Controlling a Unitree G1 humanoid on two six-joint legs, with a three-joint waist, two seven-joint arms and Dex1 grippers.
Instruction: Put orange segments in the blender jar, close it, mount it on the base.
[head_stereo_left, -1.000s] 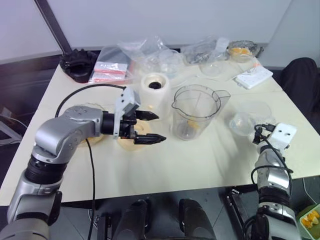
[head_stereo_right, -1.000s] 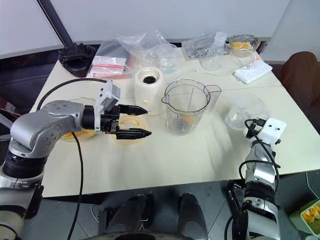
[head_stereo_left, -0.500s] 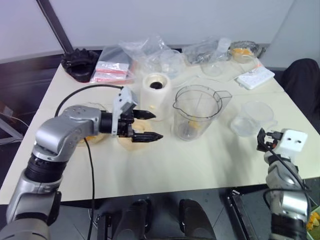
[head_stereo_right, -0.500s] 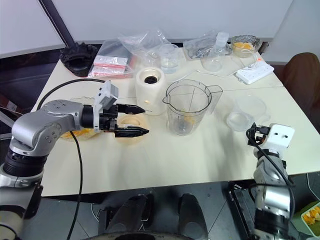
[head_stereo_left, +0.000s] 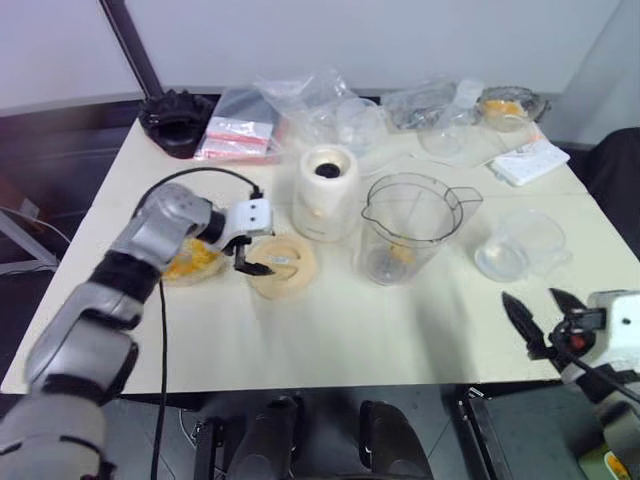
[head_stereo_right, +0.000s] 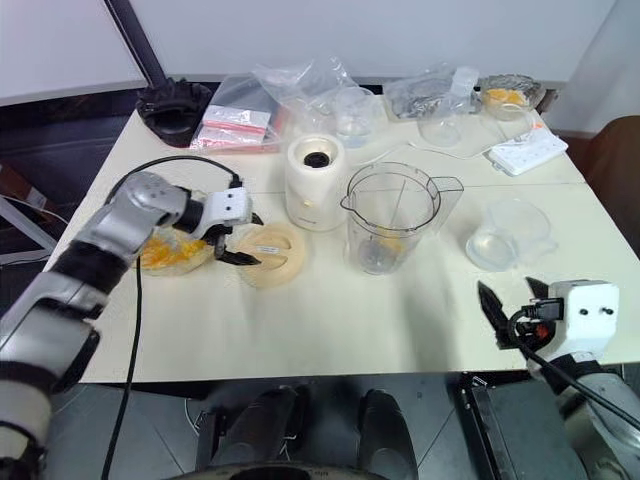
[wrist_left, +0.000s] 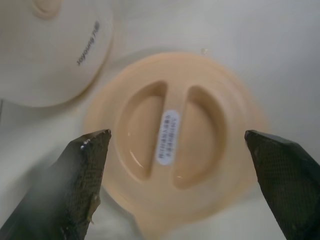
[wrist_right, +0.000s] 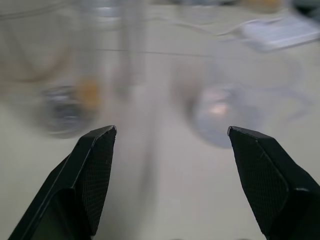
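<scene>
Closing step judged in hand; left gripper (wrist_left: 175, 145), fingers spread, hung over the lid (head_stereo_left: 281, 267); right gripper (head_stereo_left: 535, 312) spread, empty; next: pinch the lid's ridge, carry to the jar (head_stereo_left: 410, 230).

- The bare near strip of the cream table (head_stereo_left: 330, 335) gives free passage from left to right.
- The tall clear plastic blender jar (head_stereo_left: 408, 228) and cream-white cylindrical base (head_stereo_left: 327, 192) stand mid-table, just beside each other.
- The flat cream round lid (head_stereo_left: 282, 266) lies left, near the base.
- Clear bags and bowls crowd the far edge.

Clear blender jar (head_stereo_left: 410, 228) upright, lidless, orange segments (head_stereo_left: 399, 255) inside; cream base (head_stereo_left: 327, 192) just beside.
</scene>
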